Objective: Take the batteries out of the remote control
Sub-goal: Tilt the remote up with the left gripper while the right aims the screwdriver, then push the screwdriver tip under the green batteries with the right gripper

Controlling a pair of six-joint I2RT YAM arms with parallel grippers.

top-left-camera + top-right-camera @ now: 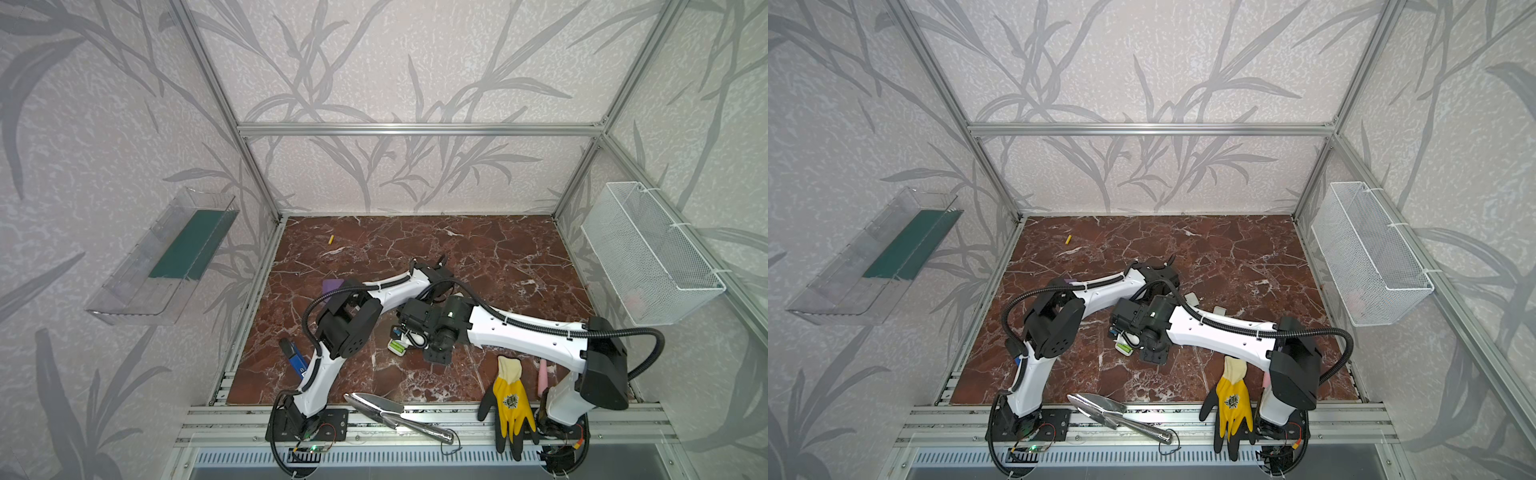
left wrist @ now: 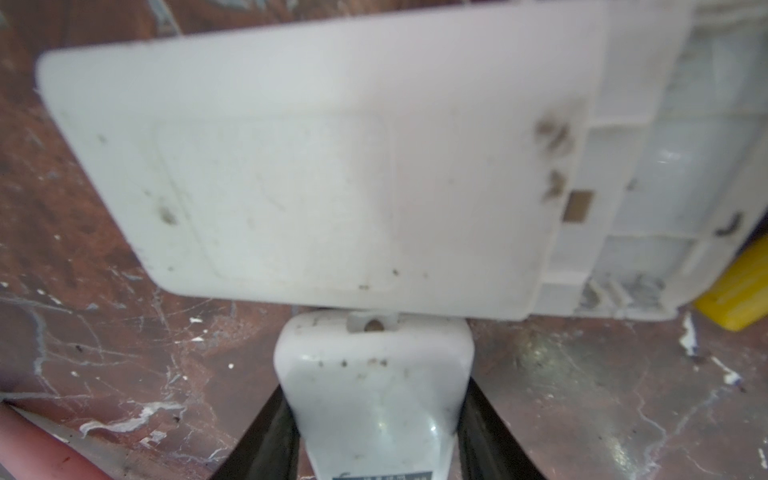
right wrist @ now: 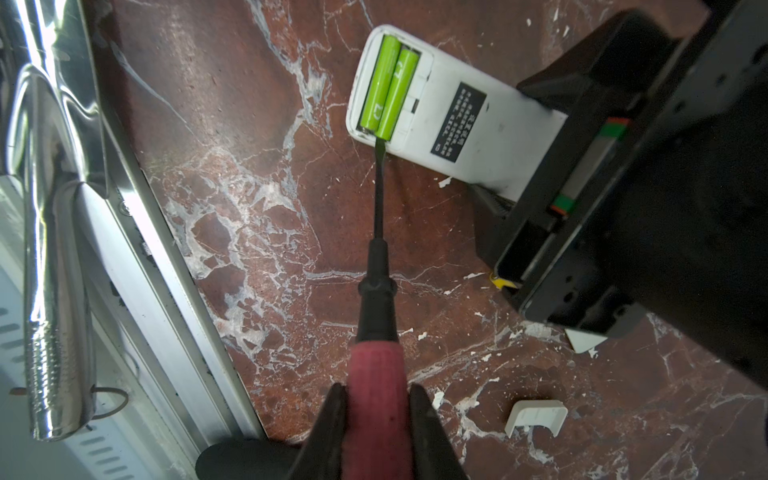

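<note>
A white remote control lies back-up at mid table, and my left gripper is shut on it. Its open compartment holds two lime green batteries, seen in both top views as a green spot. My right gripper is shut on a pink-handled screwdriver; the blade tip touches the end of one green battery. In the left wrist view a second, larger white remote lies beyond, with a yellow battery beside it. Another yellow battery lies far back left.
A loose white battery cover lies near the screwdriver. A silver trowel and a yellow-black glove lie on the front rail. A blue-black object sits front left. A wire basket hangs right, a clear tray left.
</note>
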